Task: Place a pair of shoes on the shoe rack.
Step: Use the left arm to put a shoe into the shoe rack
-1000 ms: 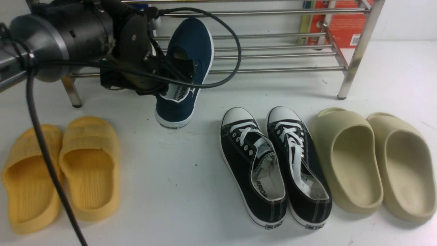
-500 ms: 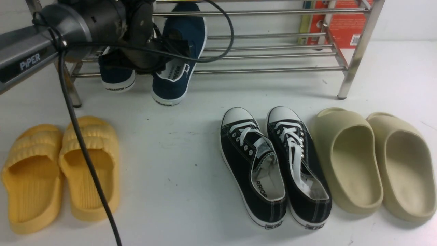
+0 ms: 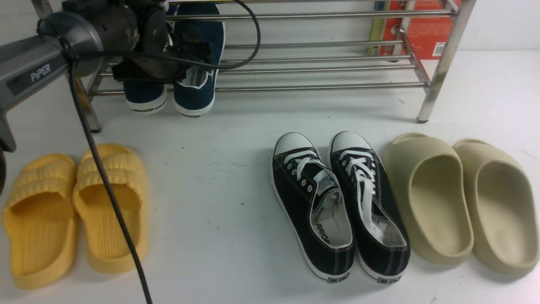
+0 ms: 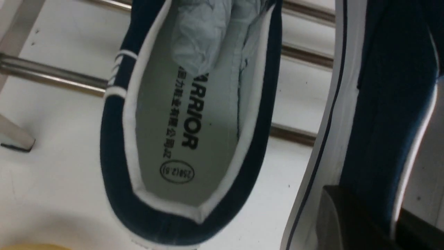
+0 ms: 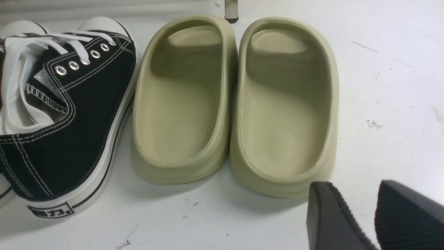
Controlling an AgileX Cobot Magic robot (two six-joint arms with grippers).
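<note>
"PiPER" is being shown on the left arm (image 3: 40, 74), "RRIOR" on an insole (image 4: 194, 114). The pair of shoes (image 3: 192, 95), two, is being seen at the shoe rack's (image 3: 320, 87) lowest tier, one pinched by the left gripper (image 3: 190, 48). Two black sneakers (image 3: 320, 198), two yellow slides (image 3: 105, 202) and two beige slides (image 3: 430, 198) are being counted. The right gripper is part open and empty.

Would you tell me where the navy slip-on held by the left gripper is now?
In the front view that navy slip-on is at the left end of the shoe rack, lower tier, heel toward the camera, right of its mate.
</note>
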